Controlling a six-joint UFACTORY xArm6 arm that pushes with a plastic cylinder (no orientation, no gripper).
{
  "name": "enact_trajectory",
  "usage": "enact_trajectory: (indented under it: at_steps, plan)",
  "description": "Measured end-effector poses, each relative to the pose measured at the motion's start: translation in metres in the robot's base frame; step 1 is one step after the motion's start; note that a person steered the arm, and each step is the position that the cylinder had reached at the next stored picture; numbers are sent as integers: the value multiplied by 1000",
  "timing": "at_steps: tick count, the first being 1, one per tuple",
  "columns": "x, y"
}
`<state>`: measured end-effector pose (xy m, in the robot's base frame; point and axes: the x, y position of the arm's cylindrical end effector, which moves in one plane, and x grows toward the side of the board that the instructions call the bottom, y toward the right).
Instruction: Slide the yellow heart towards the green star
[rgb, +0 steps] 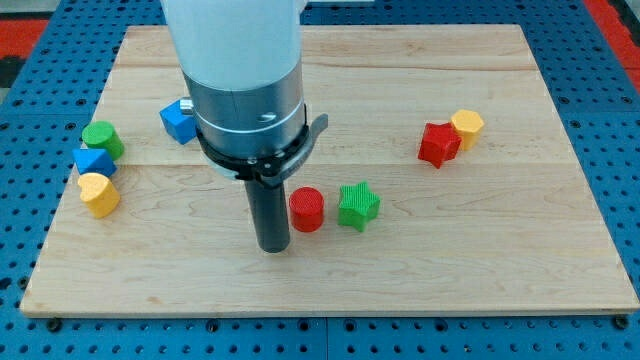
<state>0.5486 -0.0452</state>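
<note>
While my tip (274, 247) rests beside one red cylinder (307, 209), the wooden bench (480, 250) holds one yellow heart (99, 194), one green star (358, 205); my gripper shows.

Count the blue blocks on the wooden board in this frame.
2. One blue block lies at upper left, partly behind the arm; the other blue block sits at the left edge between the green cylinder and yellow heart. The arm may hide more.

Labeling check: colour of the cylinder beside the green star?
Red cylinder, clearest in the camera view.
</note>
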Motion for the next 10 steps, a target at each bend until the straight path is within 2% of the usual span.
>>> enact_trajectory:
  at_steps: [1,2,3,4,5,6,7,8,9,10]
  plan:
    - [-53,21]
    - [-98,80]
    - [-106,134]
    - [-106,96]
    - [-86,-29]
    - [-9,-60]
    - [14,-207]
    - [-19,-257]
    - [-62,-159]
    - [-78,-64]
